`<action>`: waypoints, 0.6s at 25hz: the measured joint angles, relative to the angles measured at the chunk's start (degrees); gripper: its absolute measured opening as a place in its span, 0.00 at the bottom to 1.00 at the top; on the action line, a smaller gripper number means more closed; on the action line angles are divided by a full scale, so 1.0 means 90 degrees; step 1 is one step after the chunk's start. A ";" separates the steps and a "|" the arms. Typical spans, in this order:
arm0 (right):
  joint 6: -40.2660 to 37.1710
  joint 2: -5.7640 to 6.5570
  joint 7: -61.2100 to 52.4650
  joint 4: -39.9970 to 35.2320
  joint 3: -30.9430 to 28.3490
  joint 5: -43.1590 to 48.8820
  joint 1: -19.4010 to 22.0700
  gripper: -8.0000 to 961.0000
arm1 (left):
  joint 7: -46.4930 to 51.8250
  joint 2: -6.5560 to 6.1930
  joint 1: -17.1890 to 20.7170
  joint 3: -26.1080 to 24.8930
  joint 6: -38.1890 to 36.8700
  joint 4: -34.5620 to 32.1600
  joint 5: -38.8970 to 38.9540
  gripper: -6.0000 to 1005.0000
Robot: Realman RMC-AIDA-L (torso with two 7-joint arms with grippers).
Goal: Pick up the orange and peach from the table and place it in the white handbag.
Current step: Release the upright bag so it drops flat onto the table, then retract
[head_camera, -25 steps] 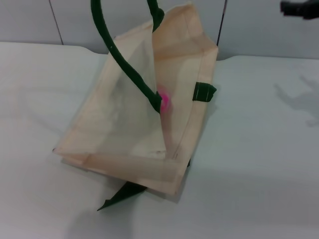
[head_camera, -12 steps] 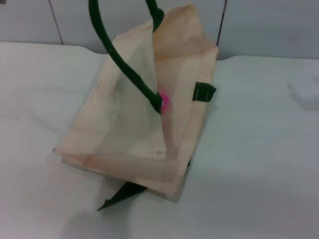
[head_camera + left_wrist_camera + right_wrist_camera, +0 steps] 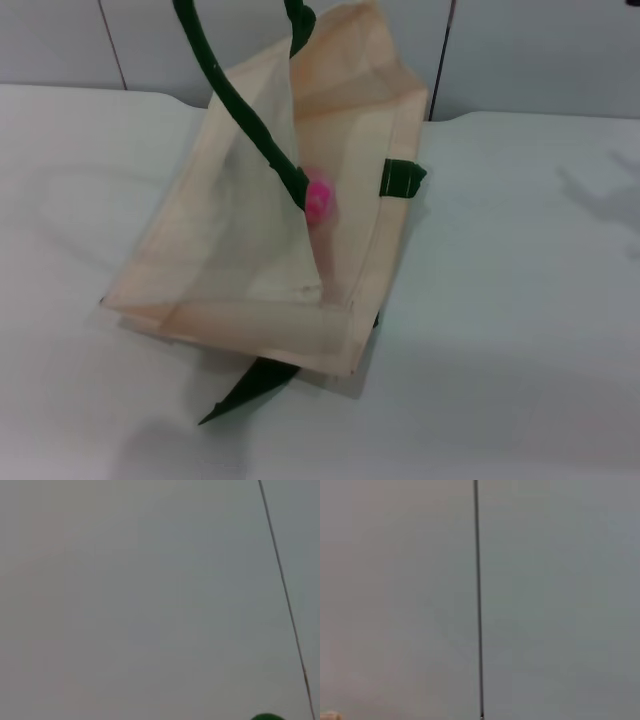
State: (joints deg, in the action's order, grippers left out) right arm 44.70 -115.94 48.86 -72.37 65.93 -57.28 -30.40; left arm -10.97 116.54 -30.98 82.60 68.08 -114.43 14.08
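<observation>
The white handbag (image 3: 225,240) lies tilted on the table (image 3: 520,320) in the head view, its mouth held open. Its dark green handles (image 3: 243,108) rise taut out of the top of that view. A small pink spot, the peach (image 3: 320,199), shows inside the bag beside a handle's base, partly hidden by it. The orange is out of view. Neither gripper shows in any view. The left wrist view holds only grey wall and a green sliver (image 3: 267,716) at its edge; the right wrist view shows wall and a cream scrap (image 3: 327,714).
A green side tab (image 3: 403,178) sticks out from the bag's right side, and a loose green strap (image 3: 247,387) lies on the table under its near corner. A grey panelled wall (image 3: 530,50) stands behind the table.
A dark shape at the head view's top right, seen one second ago, has left the view. The handles have been drawn up and left, raising the bag's far edge and the pink spot slightly.
</observation>
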 joint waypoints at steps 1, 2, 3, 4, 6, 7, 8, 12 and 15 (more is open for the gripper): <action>0.0024 0.0000 0.0004 0.0047 -0.0001 0.0004 -0.0042 0.90 | 0.0100 -0.0002 0.0014 -0.0056 -0.0099 0.0047 0.0120 0.29; 0.0046 0.0001 0.0010 0.0083 -0.0001 0.0006 -0.0078 0.90 | 0.0168 -0.0003 0.0018 -0.0124 -0.0159 0.0082 0.0229 0.31; 0.0064 0.0002 0.0016 0.0113 -0.0002 0.0008 -0.0105 0.90 | 0.0210 -0.0003 0.0028 -0.0184 -0.0216 0.0105 0.0343 0.33; 0.0070 0.0002 0.0020 0.0134 -0.0001 0.0008 -0.0124 0.90 | 0.0216 -0.0002 0.0047 -0.0227 -0.0271 0.0111 0.0442 0.36; 0.0089 0.0002 0.0032 0.0163 -0.0002 0.0008 -0.0143 0.90 | 0.0201 -0.0001 0.0131 -0.0273 -0.0479 0.0115 0.0635 0.40; 0.0104 0.0002 0.0032 0.0165 -0.0002 0.0007 -0.0145 0.90 | 0.0175 -0.0004 0.0190 -0.0267 -0.0586 0.0117 0.0701 0.43; 0.0104 0.0002 0.0032 0.0165 -0.0002 0.0007 -0.0145 0.90 | 0.0139 -0.0007 0.0249 -0.0257 -0.0703 0.0125 0.0752 0.45; 0.0164 0.0002 0.0024 0.0165 -0.0051 0.0005 -0.0152 0.90 | 0.0026 -0.0007 0.0334 -0.0238 -0.0881 0.0229 0.0842 0.52; 0.0200 0.0002 0.0023 0.0167 -0.0086 0.0004 -0.0159 0.90 | -0.0217 -0.0012 0.0337 -0.0279 -0.0966 0.0354 0.1249 0.53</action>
State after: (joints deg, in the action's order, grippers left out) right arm 46.49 -115.93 49.06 -70.87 65.16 -57.24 -31.82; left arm -12.92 116.44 -27.95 80.09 59.39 -111.24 25.32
